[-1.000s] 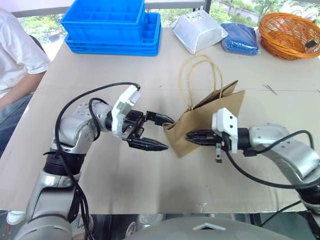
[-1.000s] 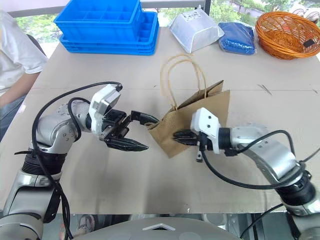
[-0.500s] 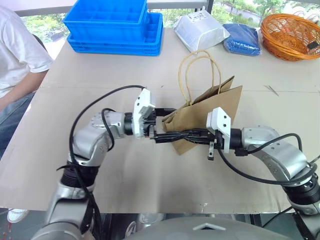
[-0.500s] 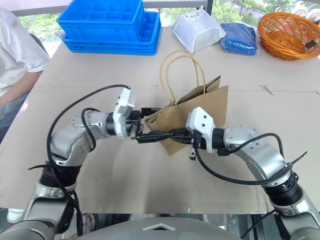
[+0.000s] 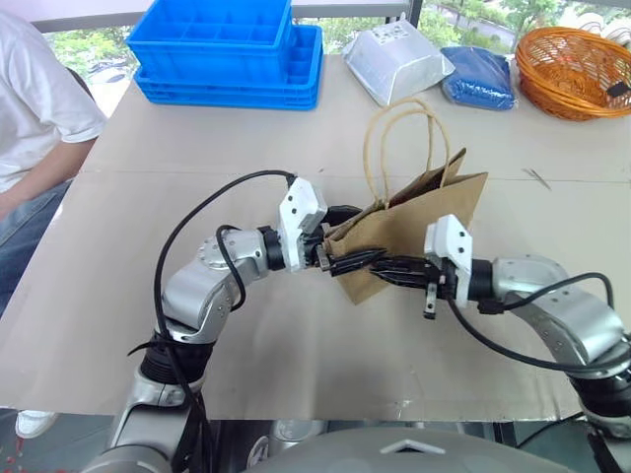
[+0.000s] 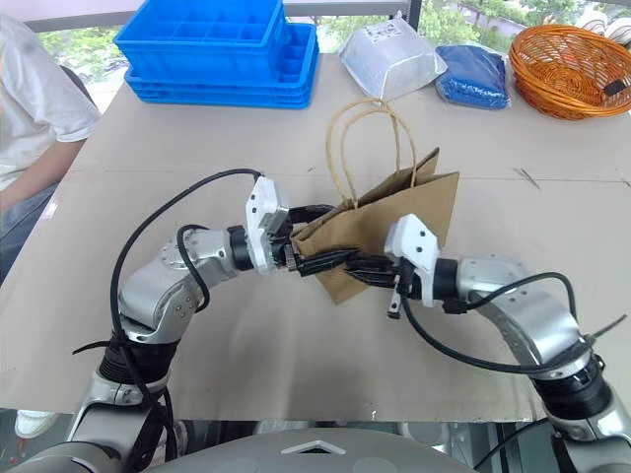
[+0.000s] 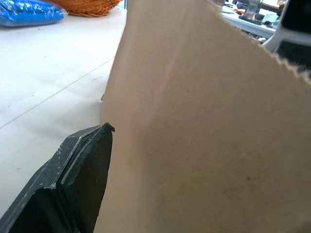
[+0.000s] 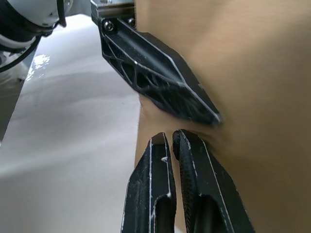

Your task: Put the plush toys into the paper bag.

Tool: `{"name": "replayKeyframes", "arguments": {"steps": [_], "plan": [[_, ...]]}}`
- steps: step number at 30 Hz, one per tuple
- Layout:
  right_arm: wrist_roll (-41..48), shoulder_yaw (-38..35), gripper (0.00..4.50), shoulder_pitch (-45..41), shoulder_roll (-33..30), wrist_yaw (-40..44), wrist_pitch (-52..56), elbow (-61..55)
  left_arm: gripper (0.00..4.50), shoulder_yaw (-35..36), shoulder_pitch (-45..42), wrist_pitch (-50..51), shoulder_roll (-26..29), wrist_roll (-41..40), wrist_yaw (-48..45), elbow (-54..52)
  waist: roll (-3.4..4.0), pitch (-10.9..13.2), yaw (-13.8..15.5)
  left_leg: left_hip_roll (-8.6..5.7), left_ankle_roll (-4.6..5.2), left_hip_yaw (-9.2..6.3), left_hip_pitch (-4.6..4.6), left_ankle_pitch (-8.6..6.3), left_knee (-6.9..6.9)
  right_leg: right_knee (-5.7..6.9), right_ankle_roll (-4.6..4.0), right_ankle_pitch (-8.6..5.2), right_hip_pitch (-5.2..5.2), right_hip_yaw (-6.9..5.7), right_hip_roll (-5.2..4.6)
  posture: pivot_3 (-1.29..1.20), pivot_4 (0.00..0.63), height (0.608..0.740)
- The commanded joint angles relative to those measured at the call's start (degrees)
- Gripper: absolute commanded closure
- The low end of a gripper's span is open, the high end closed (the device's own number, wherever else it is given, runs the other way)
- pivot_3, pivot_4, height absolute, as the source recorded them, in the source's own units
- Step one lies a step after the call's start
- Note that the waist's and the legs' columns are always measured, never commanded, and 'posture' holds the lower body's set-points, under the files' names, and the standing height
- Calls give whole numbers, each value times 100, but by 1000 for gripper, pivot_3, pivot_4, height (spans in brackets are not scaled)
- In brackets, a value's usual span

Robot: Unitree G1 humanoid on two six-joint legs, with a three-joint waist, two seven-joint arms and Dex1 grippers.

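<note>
Right in the middle of the beige table (image 5: 118,325) both arms are working on the tan kraft paper bag with its two looped cord handles (image 5: 419,232), and the job just now looks like handing it from the right gripper to the left, so the thing to do well is to have the left grip firm before the right lets go and draws away gently, without creasing the paper or tipping the bag over. The right gripper (image 5: 386,268) comes in from the bag's right side with its two black fingers pressed together; from the head views they sit low on the bag's near face and seem to pinch a fold of the paper there, though the wrist view leaves me unsure how much paper is actually between them. The left gripper (image 5: 347,239) reaches in from the bag's left side with its fingers closing on the bag's left edge, one on each side of the paper wall, and I judge it should keep hold there when the right gripper lets go. The bag stands tilted, handles up. Beyond the bag lie a stack of blue plastic crates (image 5: 227,49) and an orange wicker basket (image 5: 577,54). I can't spot any plush toys.
</note>
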Motion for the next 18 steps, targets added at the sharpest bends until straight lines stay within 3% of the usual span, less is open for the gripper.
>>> {"name": "replayKeyframes", "arguments": {"steps": [1,5,8,12,14,17,18], "plan": [[376,-657,4414,412,-151,-189,88,-739,0,55,-302,-463,171,50,-524,376,1,0,0,0,0,0,-1,0,0,0,0,0,0,0,1,0,150,740],[619,-1203,4414,1023,-304,-494,248,-1322,0,88,-521,-722,236,-12,-937,757,2,-1,-3,-2,3,-4,-3,-2,0,-1,0,0,1,-5,1,0,150,740],[695,-1441,4500,1337,-323,-739,305,-1574,796,69,-555,-760,214,-44,-1032,815,3,-1,-16,-4,6,4,1,-4,0,-2,1,0,2,4,1,0,150,740],[722,-1607,4500,1633,-309,-1002,323,-1749,2544,47,-574,-892,136,65,-993,781,3,-1,-4,-3,6,-1,1,-4,0,-1,1,0,2,0,2,0,150,740],[743,-1637,4500,1684,-302,-1063,313,-1757,2544,40,-580,-846,121,-7,-1089,779,2,-1,-9,-3,6,0,1,-3,1,-2,1,0,4,0,2,0,150,740],[730,-1653,4500,1746,-338,-1082,262,-1739,3268,88,-607,-573,163,-280,-1280,764,2,-1,-5,-3,7,-1,2,-4,1,-2,1,0,5,0,2,0,150,740],[732,-1658,4500,1753,-349,-1085,250,-1731,3798,86,-609,-578,174,-274,-1302,768,2,-1,-6,-3,7,-2,2,-4,1,-2,1,-1,5,-1,3,0,150,740]]}}
